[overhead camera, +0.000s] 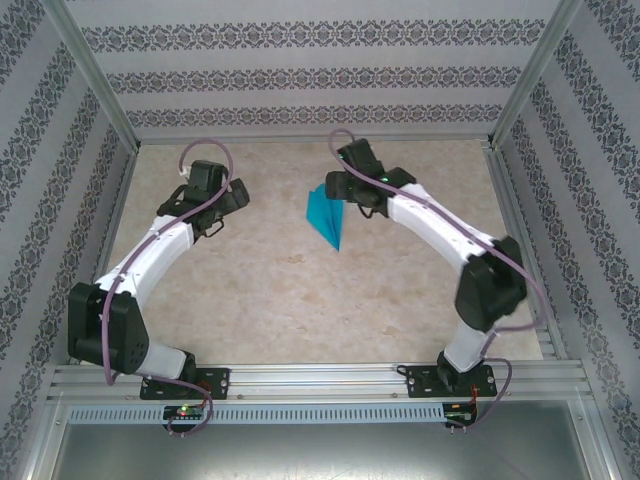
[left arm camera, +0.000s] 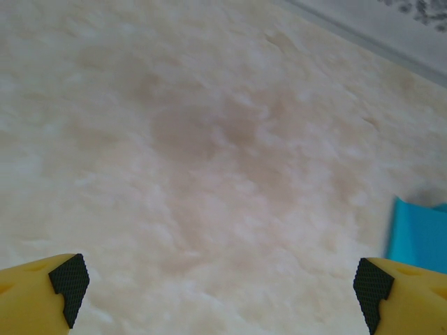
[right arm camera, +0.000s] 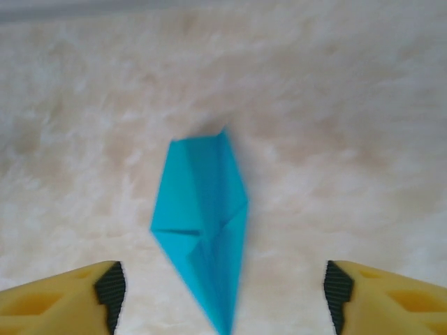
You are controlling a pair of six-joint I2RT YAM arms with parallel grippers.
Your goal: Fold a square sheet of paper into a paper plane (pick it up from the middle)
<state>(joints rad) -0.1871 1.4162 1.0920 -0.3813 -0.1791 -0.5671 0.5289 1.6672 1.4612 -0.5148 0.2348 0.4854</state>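
the paper plane (right arm camera: pixel 202 223) is light, thin and bendy; pinch its thick middle fold softly. it lies on the table (overhead camera: pixel 300 290), right under the right gripper (right arm camera: pixel 223 292), whose fingers are spread wide and hold nothing. the left gripper (left arm camera: pixel 220 283), spread too, sits well away from the plane. nothing seems to block the plane, though one tip looks blurry.

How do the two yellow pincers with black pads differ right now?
The left pincer hangs over bare marbled beige table, with the folded teal paper plane just at the right edge of its view. The right pincer hangs directly above that plane. The left pincer's jaws stand wider apart than the right pincer's. Shared: both are open and hold nothing.
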